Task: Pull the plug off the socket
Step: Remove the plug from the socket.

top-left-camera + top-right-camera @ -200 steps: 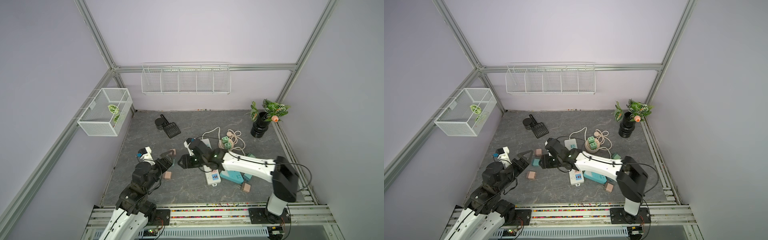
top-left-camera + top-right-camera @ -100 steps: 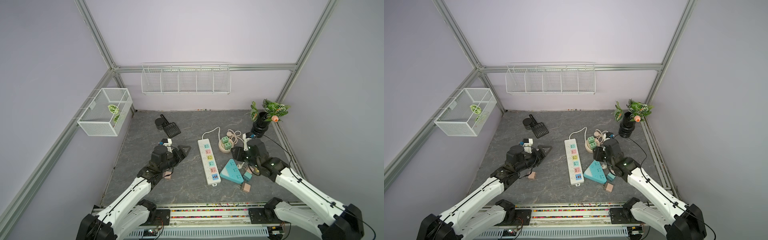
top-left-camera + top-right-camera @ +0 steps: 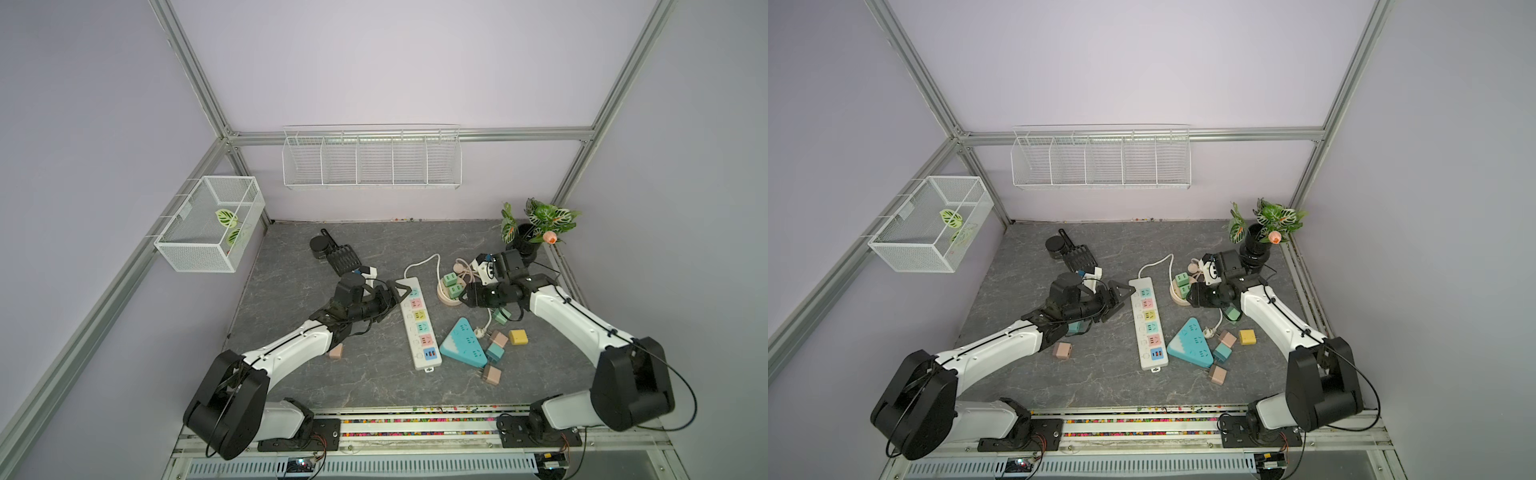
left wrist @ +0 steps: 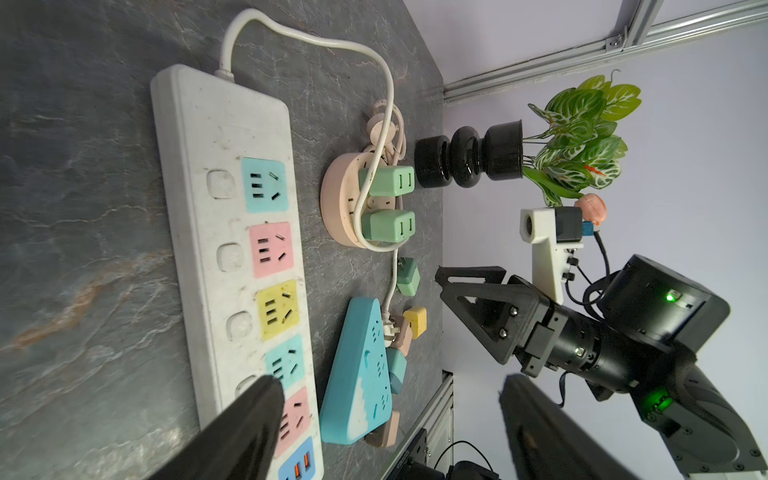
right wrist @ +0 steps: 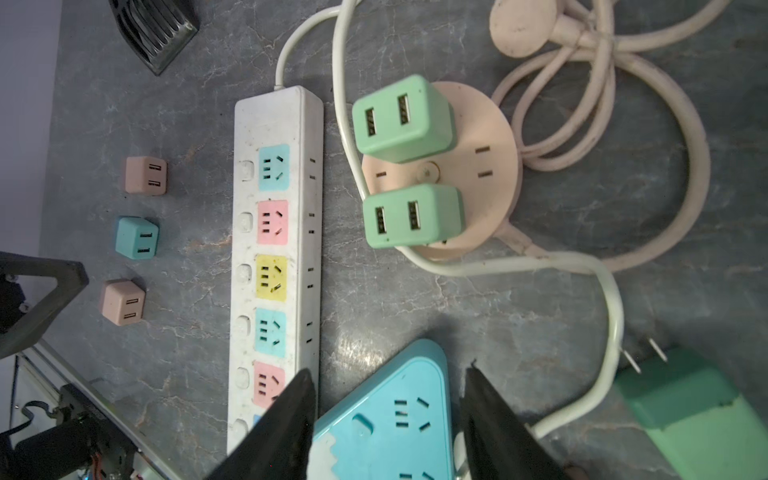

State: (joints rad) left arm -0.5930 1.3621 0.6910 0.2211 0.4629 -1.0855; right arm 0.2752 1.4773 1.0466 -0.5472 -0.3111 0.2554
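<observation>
Right pincer [image 5: 388,372] hangs released above the worktop [image 3: 291,291], jaws apart with nothing between them. It is on the side of the white power strip [image 3: 417,322] away from the left arm, near the round pink socket [image 5: 494,199]. That socket lies flat just beside the strip's cord end. Two plugs stand upright in it, both seated and touched by neither arm: a green plug [image 5: 403,118] level with the strip's first outlet and a second green plug [image 5: 411,216] level with its next outlet. The left pincer [image 4: 388,380] is also released, jaws wide and empty. It is at the strip's cord end, on the side opposite the round socket. In both top views one of its fingers reaches the strip's corner, though I cannot tell whether it touches. A loose green plug [image 5: 685,399] lies on its side with prongs showing, farther from the strip than the round socket and under the right arm. A blue triangular socket [image 3: 465,347] lies just beside the strip's other end, on the round socket's side. On the left arm's side of the strip, well apart from it, sit a pink cube plug [image 5: 145,174], a teal cube plug [image 5: 137,237] and a second pink cube plug [image 5: 123,302].
</observation>
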